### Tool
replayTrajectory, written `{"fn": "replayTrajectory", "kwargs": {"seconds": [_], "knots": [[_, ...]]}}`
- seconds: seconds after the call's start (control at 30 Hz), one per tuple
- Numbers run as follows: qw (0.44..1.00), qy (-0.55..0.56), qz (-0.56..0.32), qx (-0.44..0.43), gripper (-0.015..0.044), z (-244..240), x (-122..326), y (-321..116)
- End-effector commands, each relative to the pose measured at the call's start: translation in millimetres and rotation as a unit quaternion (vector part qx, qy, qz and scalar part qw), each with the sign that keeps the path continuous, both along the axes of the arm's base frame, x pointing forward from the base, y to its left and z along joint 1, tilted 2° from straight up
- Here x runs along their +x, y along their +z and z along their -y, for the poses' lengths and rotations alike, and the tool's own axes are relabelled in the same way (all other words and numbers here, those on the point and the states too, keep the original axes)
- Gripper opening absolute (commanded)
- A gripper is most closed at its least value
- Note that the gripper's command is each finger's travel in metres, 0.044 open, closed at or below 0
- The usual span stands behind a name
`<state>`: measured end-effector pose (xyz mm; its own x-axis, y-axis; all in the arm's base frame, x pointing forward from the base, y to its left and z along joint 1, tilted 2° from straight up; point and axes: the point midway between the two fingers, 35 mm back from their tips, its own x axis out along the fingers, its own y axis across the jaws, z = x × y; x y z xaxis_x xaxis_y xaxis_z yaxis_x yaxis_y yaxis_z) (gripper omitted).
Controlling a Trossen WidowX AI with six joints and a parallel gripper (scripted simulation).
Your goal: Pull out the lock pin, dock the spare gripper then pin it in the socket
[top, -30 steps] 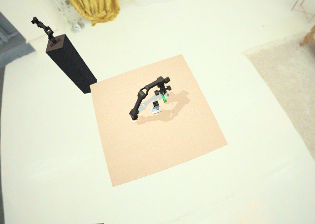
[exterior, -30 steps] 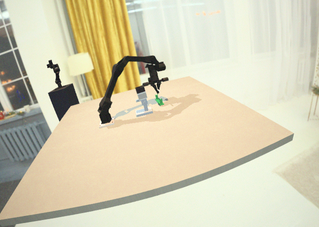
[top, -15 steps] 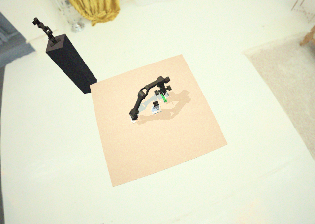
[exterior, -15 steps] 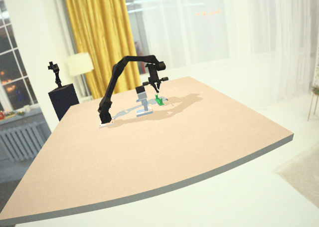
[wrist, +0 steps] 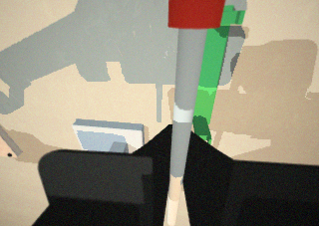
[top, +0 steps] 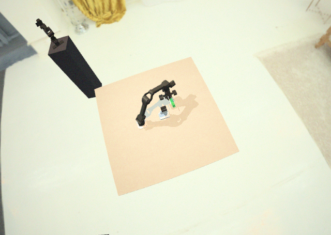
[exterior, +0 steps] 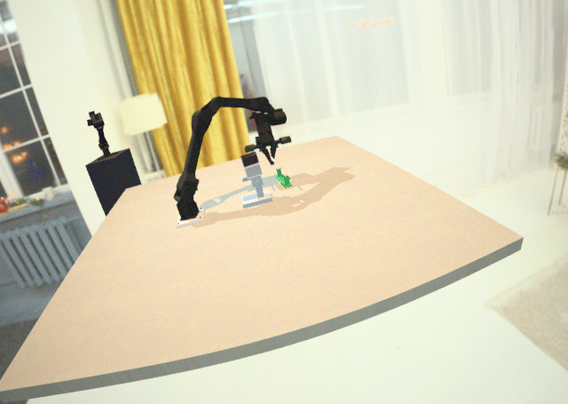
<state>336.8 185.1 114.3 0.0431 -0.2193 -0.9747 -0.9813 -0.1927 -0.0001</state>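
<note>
One pin is in hand. The gripper [top: 168,97] [exterior: 272,162] [wrist: 175,129] is drawn nearly shut, its fingers pinching the shaft of the lock pin [wrist: 189,72]. It hangs above and just beside the green cradle [top: 172,102] [exterior: 283,179] [wrist: 212,62], with a visible gap beneath the fingertips in the exterior view. The mount [top: 164,115] [exterior: 259,186] [wrist: 131,130] stands to the lower left of the fingertips as seen from the wrist. At its top, higher than the cradle, sits a dark block [top: 163,108] [exterior: 250,160], judged to be the spare gripper already docked; its seating cannot be verified.

Step in hand, by judgement: carry the pin to the socket for locking. Recommended practice is to keep the grip firm, travel clear of the mount, align the pin with the bore before contact, then push slowly and straight. A skewed entry could jam the tip or turn the pin in the fingers.

Orientation: the long axis lies across the fingertips, running up and down the wrist view and roughly along the cradle. The red head points to the top of that view, beyond the fingers; the pale end points to the bottom, between them. Exact tilt cannot be determined.
</note>
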Motion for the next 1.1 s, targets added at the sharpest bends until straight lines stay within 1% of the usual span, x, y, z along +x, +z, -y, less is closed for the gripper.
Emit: {"fn": "replayTrajectory", "kwargs": {"seconds": [0.0,0.87,1.07], "knots": [[1.0,-0.003,0.001,0.003,0.0,1,-8,3],[1.0,-0.016,-0.002,0.004,0.0,18,-78,10],[1.0,-0.016,-0.003,0.004,0.0,18,-80,4]]}}
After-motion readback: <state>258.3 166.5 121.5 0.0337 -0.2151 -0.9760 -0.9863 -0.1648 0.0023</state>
